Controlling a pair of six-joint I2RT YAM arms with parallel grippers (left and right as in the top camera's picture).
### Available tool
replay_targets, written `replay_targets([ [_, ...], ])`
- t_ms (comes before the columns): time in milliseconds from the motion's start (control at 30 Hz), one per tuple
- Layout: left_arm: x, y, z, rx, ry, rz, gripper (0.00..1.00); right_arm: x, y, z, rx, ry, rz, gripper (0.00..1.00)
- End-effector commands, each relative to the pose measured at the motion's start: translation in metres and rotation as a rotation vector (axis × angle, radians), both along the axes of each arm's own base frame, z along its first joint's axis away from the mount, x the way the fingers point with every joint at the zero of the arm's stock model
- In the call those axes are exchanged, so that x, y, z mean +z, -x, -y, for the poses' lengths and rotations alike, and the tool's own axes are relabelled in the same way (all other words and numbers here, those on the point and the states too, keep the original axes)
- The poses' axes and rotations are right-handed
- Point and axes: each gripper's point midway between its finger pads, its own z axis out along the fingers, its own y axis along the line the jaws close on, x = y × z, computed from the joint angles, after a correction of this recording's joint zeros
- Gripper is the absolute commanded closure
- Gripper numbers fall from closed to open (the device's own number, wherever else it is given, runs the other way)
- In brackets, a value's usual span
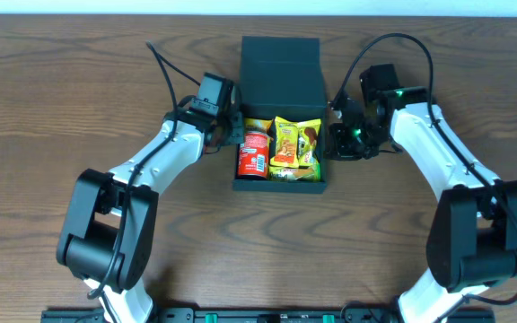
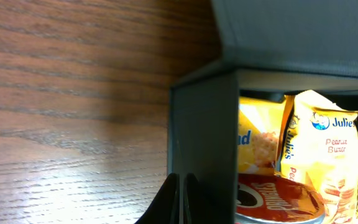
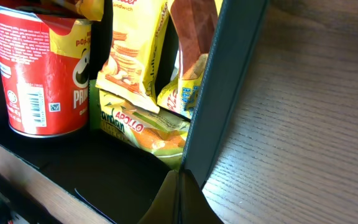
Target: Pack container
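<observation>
Left pincer beside container (snacks inside).

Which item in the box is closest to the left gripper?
The red Pringles can, against the container's left wall; the yellow snack packets sit farther right.

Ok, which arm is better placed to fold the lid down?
Probably left, narrowly: the left gripper sits at the box wall closer to the raised lid; the right gripper is nearer the front.
</observation>
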Motion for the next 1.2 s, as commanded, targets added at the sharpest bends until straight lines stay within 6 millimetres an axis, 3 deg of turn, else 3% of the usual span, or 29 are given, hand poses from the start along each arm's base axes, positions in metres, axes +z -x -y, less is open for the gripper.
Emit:
replay_targets([
  [0, 0.03, -0.012, -0.021, 0.014, -0.003, 0.077, 0.94, 0.009, -0.019, 0.023, -0.04, 0.038, 0.061, 0.99],
  [133, 0.074, -0.037, -0.049, 0.053, 0.015, 0.209, 0.94, 0.033, -0.057, 0.055, -0.111, 0.034, 0.189, 0.99],
  [333, 0.105, -0.069, -0.071, 0.075, 0.115, 0.323, 0.94, 0.083, -0.123, 0.078, -0.156, 0.013, 0.478, 0.99],
  [433, 0.121, -0.082, -0.067, 0.062, 0.169, 0.401, 0.94, 0.1, -0.146, 0.077, -0.172, 0.001, 0.59, 0.99],
  [567, 0.135, -0.099, -0.055, 0.067, 0.271, 0.467, 0.94, 0.107, -0.175, 0.071, -0.197, -0.061, 0.688, 0.99],
  [700, 0.117, -0.109, -0.049, 0.084, 0.318, 0.425, 0.94, 0.091, -0.198, 0.059, -0.284, -0.19, 0.663, 0.98],
  [800, 0.098, -0.112, -0.037, 0.052, 0.355, 0.371, 0.94, 0.06, -0.204, 0.043, -0.311, -0.301, 0.568, 0.99],
  [933, 0.078, -0.117, -0.027, 0.016, 0.392, 0.317, 0.95, 0.024, -0.201, 0.019, -0.275, -0.428, 0.461, 0.99],
  [1167, 0.039, -0.109, -0.01, -0.032, 0.431, 0.196, 0.94, 0.006, -0.187, 0.01, -0.266, -0.459, 0.363, 0.99],
])
